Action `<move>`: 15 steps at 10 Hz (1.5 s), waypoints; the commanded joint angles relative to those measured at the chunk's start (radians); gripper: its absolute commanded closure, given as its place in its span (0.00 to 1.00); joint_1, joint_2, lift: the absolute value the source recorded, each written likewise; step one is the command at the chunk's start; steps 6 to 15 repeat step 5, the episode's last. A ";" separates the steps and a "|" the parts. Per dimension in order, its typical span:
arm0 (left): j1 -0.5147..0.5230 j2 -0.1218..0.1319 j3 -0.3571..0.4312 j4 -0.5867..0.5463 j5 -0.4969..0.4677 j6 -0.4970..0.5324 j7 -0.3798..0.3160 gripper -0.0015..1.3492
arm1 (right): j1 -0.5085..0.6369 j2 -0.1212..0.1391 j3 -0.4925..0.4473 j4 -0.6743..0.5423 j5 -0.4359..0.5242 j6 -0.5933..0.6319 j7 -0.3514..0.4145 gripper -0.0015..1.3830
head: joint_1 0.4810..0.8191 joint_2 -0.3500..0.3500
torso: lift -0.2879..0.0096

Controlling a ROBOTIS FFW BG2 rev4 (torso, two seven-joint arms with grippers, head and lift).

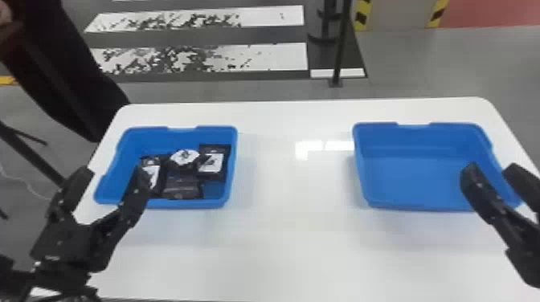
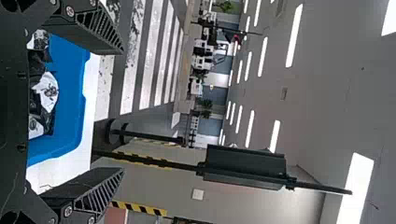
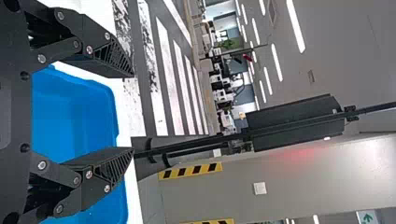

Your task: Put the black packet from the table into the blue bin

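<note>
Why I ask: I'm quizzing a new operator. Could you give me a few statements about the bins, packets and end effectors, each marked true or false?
1. Black packets lie in the bin on the robot's left. True.
2. The two bins touch each other. False: a stretch of white table separates the left bin from the bin on the robot's right.
3. One end effector is shut on a packet. False: the left end effector and the right end effector are both open, holding nothing.
4. White labels show on some packets. True.
5. The bin on the robot's right is white. False: it is blue.
</note>
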 commanded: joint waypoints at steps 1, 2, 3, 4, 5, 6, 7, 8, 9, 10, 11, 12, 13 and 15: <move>0.001 0.000 0.000 0.000 0.004 0.002 0.000 0.11 | 0.000 0.001 0.000 0.000 0.000 0.000 0.000 0.37 | 0.63 0.61 | 0.60; 0.001 0.000 0.000 0.000 0.004 0.002 0.000 0.11 | 0.000 0.001 0.000 0.000 0.000 0.000 0.000 0.37 | 0.63 0.61 | 0.60; 0.001 0.000 0.000 0.000 0.002 0.000 0.000 0.11 | 0.000 0.001 0.000 0.002 0.000 0.000 0.000 0.37 | 0.63 0.61 | 0.60; 0.001 0.000 0.000 0.000 0.002 0.000 0.000 0.11 | 0.000 0.001 0.000 0.002 0.000 0.000 0.000 0.37 | 0.63 0.61 | 0.60; 0.001 0.000 0.000 0.000 0.004 0.000 0.000 0.11 | 0.000 0.001 0.000 0.002 0.000 0.000 0.000 0.37 | 0.63 0.61 | 0.60; 0.001 0.000 0.000 0.000 0.004 0.000 0.000 0.11 | 0.000 0.001 0.000 0.002 0.000 0.000 0.000 0.37 | 0.63 0.61 | 0.60; 0.001 0.000 0.000 0.000 0.004 0.000 0.000 0.11 | 0.000 0.001 0.000 0.002 0.000 0.000 0.000 0.37 | 0.63 0.61 | 0.60; 0.001 0.000 0.000 0.000 0.004 0.000 0.000 0.11 | 0.000 0.001 0.000 0.002 0.000 0.000 0.000 0.37 | 0.63 0.61 | 0.60; 0.001 0.000 0.000 0.000 0.004 0.000 0.000 0.11 | 0.000 0.001 0.000 0.002 0.000 0.000 0.000 0.37 | 0.63 0.61 | 0.60; 0.001 0.000 0.000 0.000 0.004 0.000 0.000 0.11 | 0.000 0.001 0.000 0.002 0.000 0.000 0.000 0.37 | 0.63 0.61 | 0.60; 0.001 0.000 0.000 0.000 0.004 0.000 0.000 0.11 | 0.000 0.001 0.000 0.002 0.000 0.000 0.000 0.37 | 0.63 0.61 | 0.60; 0.001 0.000 0.000 0.000 0.004 0.000 0.000 0.11 | 0.000 0.001 0.000 0.002 0.000 0.000 0.000 0.37 | 0.63 0.61 | 0.60; 0.001 0.000 0.000 0.000 0.004 0.000 0.000 0.11 | 0.000 0.001 0.000 0.002 0.000 0.000 0.000 0.37 | 0.63 0.61 | 0.60; 0.001 0.000 0.000 0.000 0.004 0.000 0.000 0.11 | 0.000 0.001 0.000 0.002 0.000 0.000 0.000 0.37 | 0.63 0.61 | 0.60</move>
